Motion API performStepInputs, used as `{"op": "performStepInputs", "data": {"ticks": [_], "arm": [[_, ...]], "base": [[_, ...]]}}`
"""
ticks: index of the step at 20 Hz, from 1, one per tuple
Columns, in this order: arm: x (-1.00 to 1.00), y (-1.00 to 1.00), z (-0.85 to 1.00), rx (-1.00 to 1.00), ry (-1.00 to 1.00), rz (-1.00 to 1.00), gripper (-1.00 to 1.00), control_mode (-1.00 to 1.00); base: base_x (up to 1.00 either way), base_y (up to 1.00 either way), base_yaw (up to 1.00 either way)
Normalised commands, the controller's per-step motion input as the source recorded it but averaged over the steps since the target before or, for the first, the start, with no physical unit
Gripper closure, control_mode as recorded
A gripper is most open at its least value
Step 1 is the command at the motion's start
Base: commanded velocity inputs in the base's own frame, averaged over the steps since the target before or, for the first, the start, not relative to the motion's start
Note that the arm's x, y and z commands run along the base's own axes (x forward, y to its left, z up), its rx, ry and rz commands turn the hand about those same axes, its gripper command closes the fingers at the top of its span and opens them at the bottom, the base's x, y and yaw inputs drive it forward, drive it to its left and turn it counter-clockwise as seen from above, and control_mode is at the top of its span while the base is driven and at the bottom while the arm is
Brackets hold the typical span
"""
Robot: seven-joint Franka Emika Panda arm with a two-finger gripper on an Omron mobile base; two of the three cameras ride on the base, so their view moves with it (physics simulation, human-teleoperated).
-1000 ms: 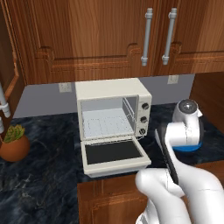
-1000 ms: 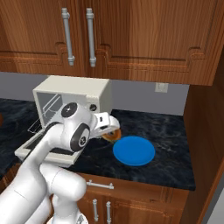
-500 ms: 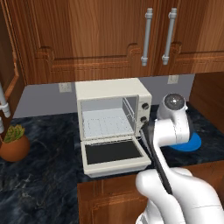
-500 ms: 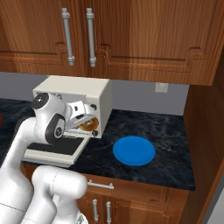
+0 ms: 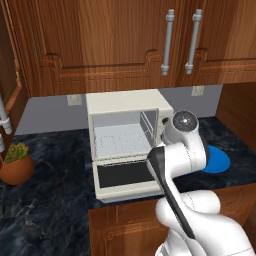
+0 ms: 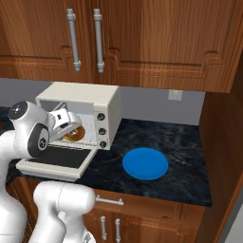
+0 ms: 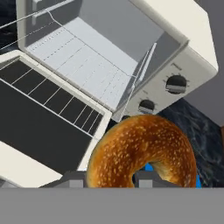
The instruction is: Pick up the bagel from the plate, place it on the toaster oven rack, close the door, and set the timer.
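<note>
Above the lowered door (image 6: 59, 157) of the toaster oven (image 6: 80, 102), the hand (image 6: 71, 129) grips the bagel (image 7: 142, 151), near the counter's front edge.

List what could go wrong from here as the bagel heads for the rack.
1. The bagel sits at the very tips of the jaws, so it could slip on the way in.
2. It hangs near the oven's right front corner by the knobs, and may clip the frame.
3. The open door lies flat under the path; a low approach could strike it.
</note>
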Motion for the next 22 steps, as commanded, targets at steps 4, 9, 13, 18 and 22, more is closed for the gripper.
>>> {"op": "performStepInputs", "data": {"ticks": [4, 9, 13, 18, 22], "arm": [[0.0, 0.62, 0.0, 0.0, 0.0, 0.12, 1.0, -1.0], [0.03, 0.59, 0.0, 0.0, 0.01, 0.1, 1.0, -1.0], [0.15, 0.4, 0.0, 0.0, 0.05, 0.05, 1.0, -1.0], [0.24, 0.22, 0.0, 0.0, 0.06, 0.0, 1.0, -1.0], [0.29, 0.13, -0.04, 0.0, 0.06, 0.0, 1.0, -1.0]], "base": [[0.0, 0.0, 0.0], [0.0, 0.0, 0.0], [0.0, 0.0, 0.0], [0.0, 0.0, 0.0], [0.0, 0.0, 0.0]]}}
